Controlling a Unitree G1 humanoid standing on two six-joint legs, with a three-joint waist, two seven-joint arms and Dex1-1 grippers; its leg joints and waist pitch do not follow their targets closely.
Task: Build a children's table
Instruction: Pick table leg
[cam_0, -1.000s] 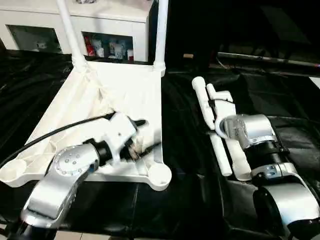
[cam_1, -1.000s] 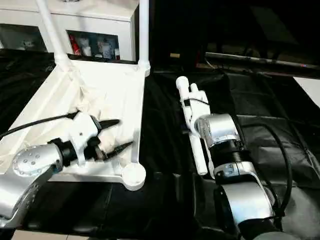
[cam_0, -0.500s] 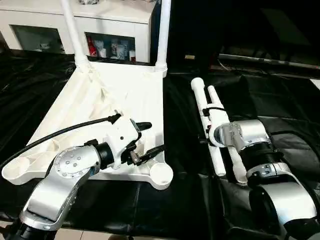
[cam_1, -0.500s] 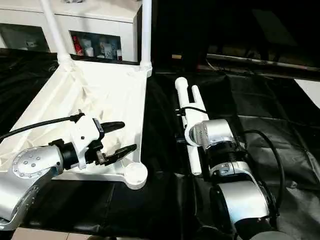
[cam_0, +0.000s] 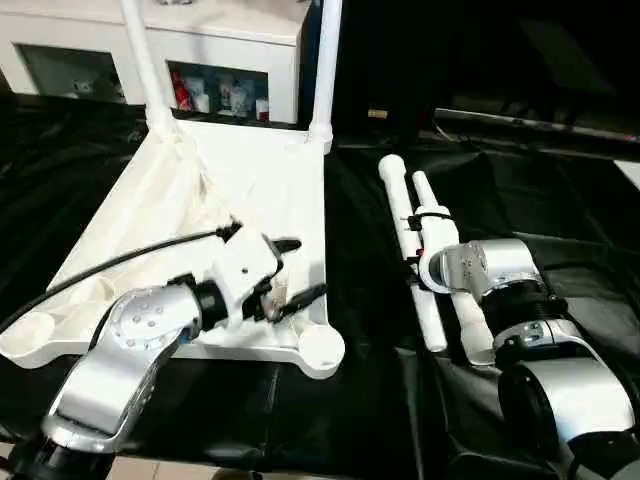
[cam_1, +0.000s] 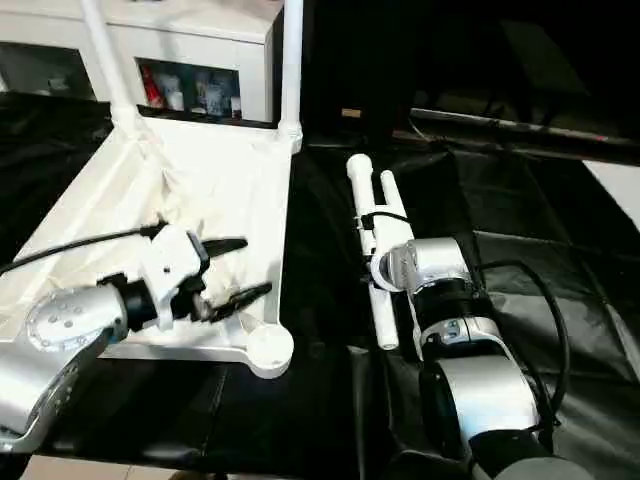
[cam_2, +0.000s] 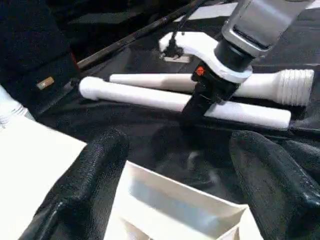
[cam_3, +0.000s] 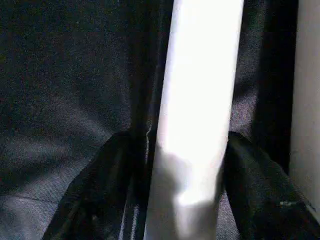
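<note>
The upturned table top (cam_0: 250, 190) lies at ten o'clock, two legs (cam_0: 327, 60) socketed at its far corners. The left gripper (cam_0: 290, 272) hangs spread over its near edge. At three o'clock the right gripper (cam_3: 175, 165) straddles a loose leg (cam_3: 200, 100), seemingly clamped on it.

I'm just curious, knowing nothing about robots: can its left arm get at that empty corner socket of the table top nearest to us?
Probably yes. The left end effector hangs open over the table top, right beside the empty corner socket, with nothing between them.
</note>
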